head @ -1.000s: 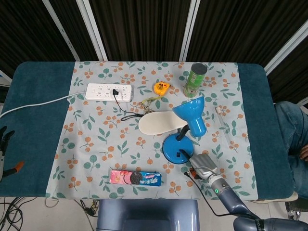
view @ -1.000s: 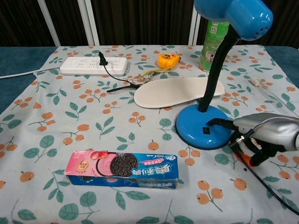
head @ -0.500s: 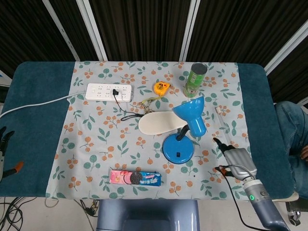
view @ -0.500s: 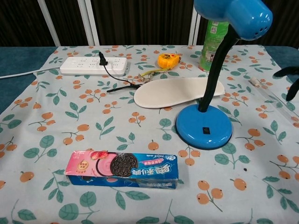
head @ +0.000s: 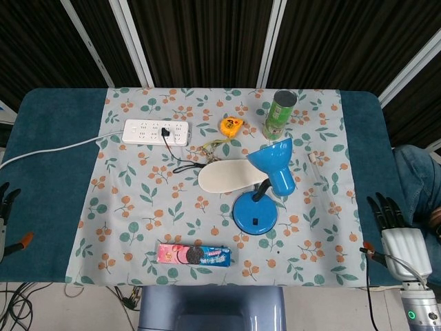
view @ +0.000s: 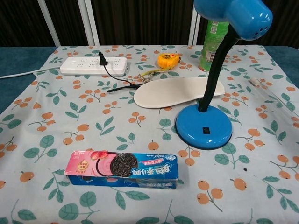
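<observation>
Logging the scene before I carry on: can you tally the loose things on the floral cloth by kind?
Desk lamp: 1
Cookie pack: 1
Shoe insole: 1
Power strip: 1
Tape measure: 1
Green can: 1
Clear tube: 1
Total: 7

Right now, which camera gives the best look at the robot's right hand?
The head view: the right hand shows at the table's right edge, off the cloth, fingers spread, holding nothing. The chest view shows none of it, only the blue lamp and the things on the cloth.
</observation>
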Controlling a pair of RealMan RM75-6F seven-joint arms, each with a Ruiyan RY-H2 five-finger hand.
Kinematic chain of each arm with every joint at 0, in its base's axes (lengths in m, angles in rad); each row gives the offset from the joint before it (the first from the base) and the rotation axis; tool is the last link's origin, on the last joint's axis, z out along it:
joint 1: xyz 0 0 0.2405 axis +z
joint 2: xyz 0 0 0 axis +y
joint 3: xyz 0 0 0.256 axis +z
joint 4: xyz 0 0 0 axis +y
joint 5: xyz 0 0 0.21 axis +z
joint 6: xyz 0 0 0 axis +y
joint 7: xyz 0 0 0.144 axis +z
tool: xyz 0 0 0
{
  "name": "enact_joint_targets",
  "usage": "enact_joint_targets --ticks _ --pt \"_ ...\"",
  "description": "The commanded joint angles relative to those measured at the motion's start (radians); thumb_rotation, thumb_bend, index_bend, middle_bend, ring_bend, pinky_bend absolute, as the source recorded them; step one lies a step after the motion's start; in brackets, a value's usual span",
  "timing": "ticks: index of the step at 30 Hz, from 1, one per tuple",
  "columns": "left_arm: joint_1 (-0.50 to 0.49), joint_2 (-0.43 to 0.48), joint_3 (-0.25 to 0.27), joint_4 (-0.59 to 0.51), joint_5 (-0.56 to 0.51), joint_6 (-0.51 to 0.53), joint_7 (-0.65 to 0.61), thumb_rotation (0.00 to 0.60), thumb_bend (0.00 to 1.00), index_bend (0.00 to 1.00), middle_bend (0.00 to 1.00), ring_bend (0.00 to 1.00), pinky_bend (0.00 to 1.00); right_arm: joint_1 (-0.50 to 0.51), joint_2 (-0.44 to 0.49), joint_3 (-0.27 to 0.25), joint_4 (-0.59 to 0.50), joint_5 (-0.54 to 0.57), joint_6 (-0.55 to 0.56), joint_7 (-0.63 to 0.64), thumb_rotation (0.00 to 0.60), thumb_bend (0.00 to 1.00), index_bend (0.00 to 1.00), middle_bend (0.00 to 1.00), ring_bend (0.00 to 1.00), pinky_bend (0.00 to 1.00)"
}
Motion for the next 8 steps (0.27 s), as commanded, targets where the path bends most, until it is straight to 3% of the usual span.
enact_joint_targets --ticks 1,8 --pt "-0.001 0.0 0.0 -0.002 -0.003 -0.003 0.003 0.6 0.18 0.12 0.01 0.0 0.05 -0.014 -0.012 0.014 0.046 0.013 -0.008 0.006 0.6 0.27 0.03 0.06 0.08 0.0" --pt "-0.002 0.0 0.002 -0.001 0.006 -0.001 0.004 0.6 0.18 0.12 0.01 0.0 0.05 -0.024 -0.002 0.042 0.054 0.045 -0.014 0.011 0.6 0.23 0.03 0.04 0.06 0.0"
